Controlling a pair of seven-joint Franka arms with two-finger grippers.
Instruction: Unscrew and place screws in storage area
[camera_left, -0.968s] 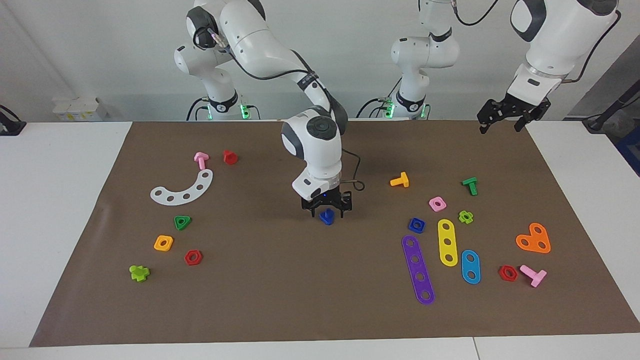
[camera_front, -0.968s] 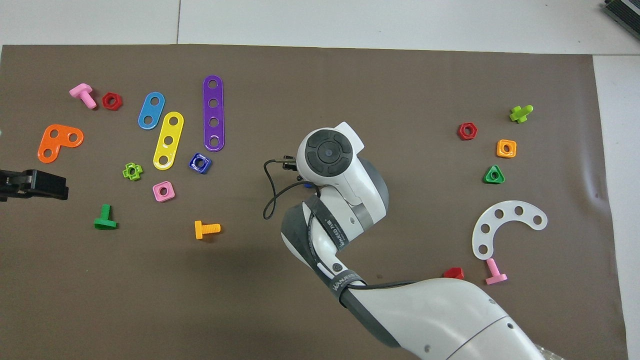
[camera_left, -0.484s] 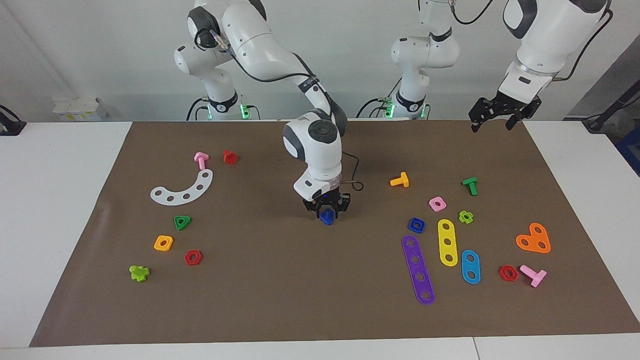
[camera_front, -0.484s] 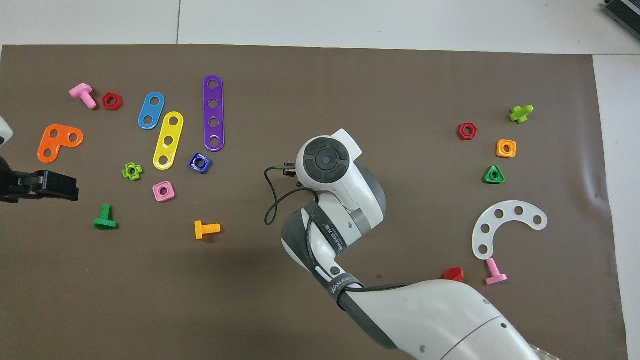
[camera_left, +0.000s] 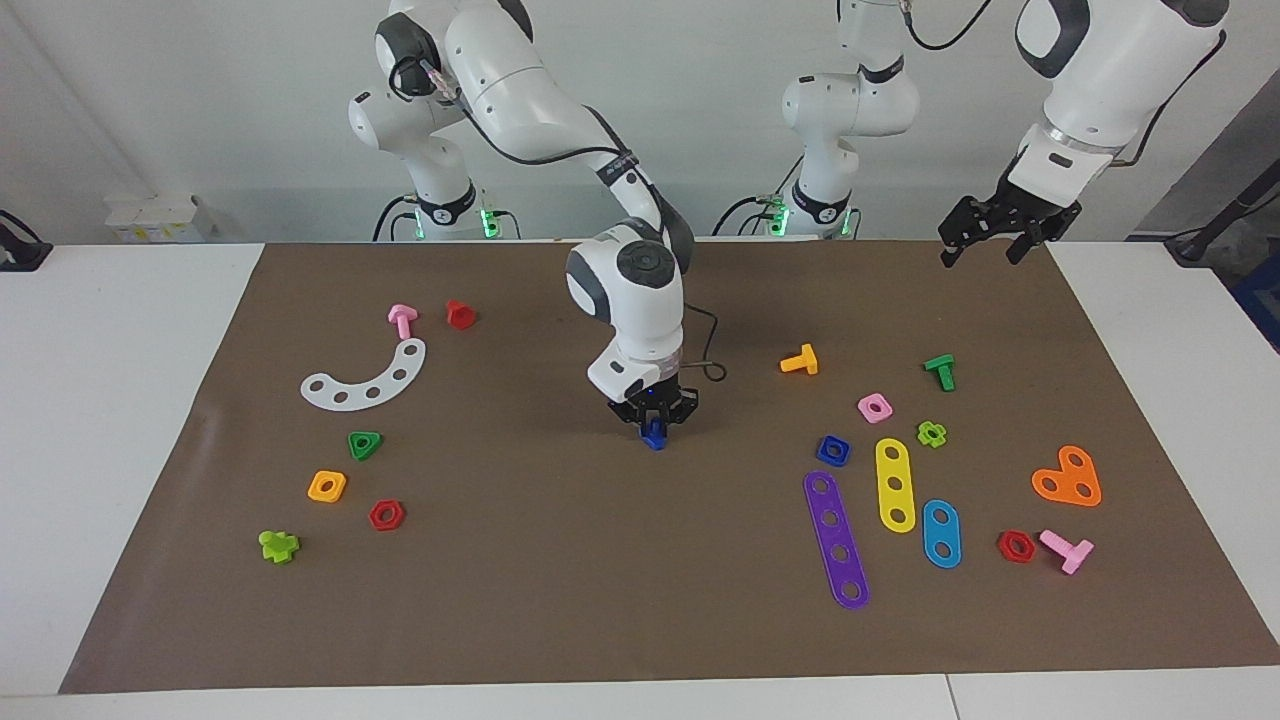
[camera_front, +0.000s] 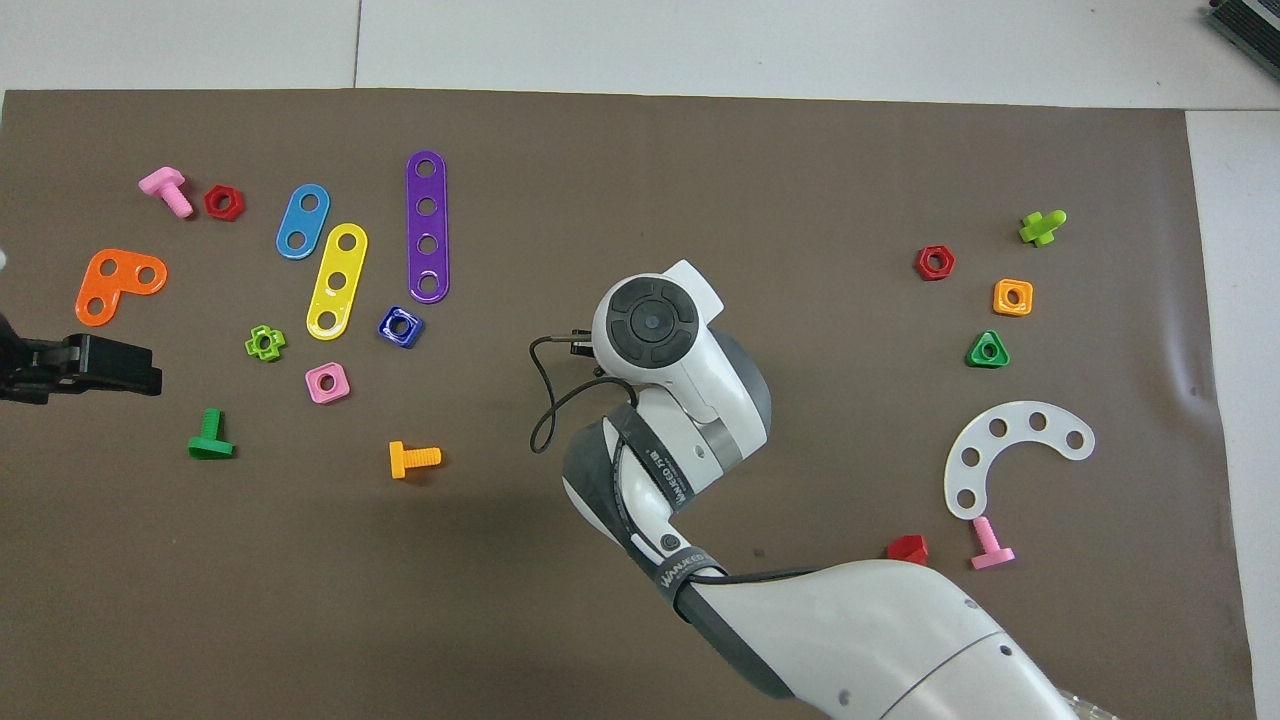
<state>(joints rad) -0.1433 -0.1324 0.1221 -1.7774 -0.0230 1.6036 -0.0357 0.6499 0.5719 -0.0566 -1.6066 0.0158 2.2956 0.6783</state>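
A small dark blue screw stands on the brown mat at mid-table. My right gripper points straight down and is shut on the screw, its fingertips pinching the top. In the overhead view the right arm's wrist hides both the screw and the fingers. My left gripper hangs open in the air with nothing in it, over the mat's edge at the left arm's end. From overhead, this left gripper shows beside the green bolt.
Toward the left arm's end lie a dark blue square nut, purple, yellow and blue strips, and an orange bolt. A white curved strip and several nuts lie toward the right arm's end.
The right gripper's fingers have closed in on the blue screw. The left gripper has shifted a little in the air and stays open.
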